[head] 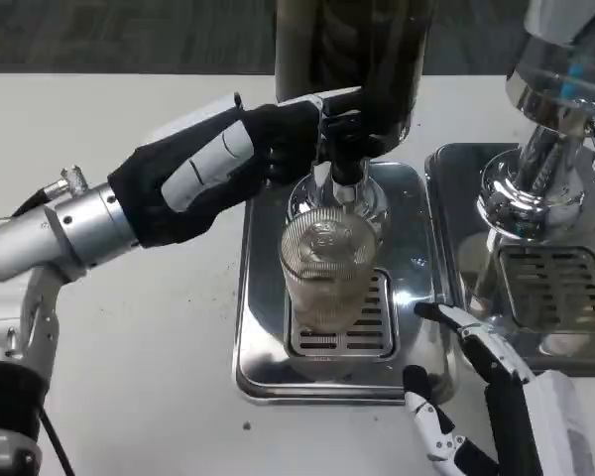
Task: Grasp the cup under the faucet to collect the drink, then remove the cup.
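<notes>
White tabletop, steel drip tray [263, 327]: the cup [327, 273] stands on its grate under the faucet [342, 164] (apparently filling). Left hand [213, 174] presses the tap; right hand [476, 397] waits spread near the tray's right edge; removal remains.

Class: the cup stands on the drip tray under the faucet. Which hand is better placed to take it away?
Right hand: open beside the cup, fingers toward it. Left hand is up at the faucet.
</notes>
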Robot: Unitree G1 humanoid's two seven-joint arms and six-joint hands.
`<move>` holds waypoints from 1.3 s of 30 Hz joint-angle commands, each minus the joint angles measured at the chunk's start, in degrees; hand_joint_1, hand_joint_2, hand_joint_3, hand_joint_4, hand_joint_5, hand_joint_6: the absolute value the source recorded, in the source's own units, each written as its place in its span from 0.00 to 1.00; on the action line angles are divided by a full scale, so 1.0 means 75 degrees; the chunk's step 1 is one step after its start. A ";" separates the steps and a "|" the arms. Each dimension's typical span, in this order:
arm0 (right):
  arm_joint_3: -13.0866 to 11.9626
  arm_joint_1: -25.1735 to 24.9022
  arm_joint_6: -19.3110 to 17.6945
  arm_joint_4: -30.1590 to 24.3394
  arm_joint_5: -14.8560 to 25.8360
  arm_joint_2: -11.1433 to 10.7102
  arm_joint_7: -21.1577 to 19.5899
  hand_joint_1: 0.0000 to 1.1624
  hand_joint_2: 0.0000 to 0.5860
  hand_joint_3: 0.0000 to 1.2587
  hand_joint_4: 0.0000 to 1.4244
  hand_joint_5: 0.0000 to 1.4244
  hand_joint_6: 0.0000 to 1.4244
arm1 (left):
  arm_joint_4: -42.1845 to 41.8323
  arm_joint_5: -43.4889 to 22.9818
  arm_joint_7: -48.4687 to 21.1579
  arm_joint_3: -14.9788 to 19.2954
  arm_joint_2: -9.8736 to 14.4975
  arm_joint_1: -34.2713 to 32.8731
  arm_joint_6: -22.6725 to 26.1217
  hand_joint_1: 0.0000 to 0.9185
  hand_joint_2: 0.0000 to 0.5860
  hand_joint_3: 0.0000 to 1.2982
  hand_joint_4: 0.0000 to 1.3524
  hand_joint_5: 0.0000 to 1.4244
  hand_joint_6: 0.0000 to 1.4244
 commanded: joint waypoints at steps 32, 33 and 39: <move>-0.0236 0.0268 -0.0069 -0.0253 0.0162 -0.0025 0.0172 0.35 0.74 0.23 0.17 0.14 0.19 | 0.0469 0.0760 0.0184 -0.0605 -0.0035 0.0371 -0.2680 0.00 0.29 0.11 0.02 0.06 0.02; -0.0240 0.0279 -0.0069 -0.0272 0.0156 -0.0021 0.0174 0.35 0.74 0.23 0.17 0.14 0.19 | 0.0465 0.0778 0.0202 -0.0631 -0.0021 0.0376 -0.2731 0.00 0.29 0.11 0.02 0.06 0.02; -0.0275 0.0308 -0.0050 -0.0353 0.0174 -0.0009 0.0215 0.34 0.75 0.22 0.16 0.14 0.19 | 0.0547 0.1066 0.0426 -0.0820 0.0118 0.0354 -0.3196 0.00 0.29 0.10 0.01 0.05 0.02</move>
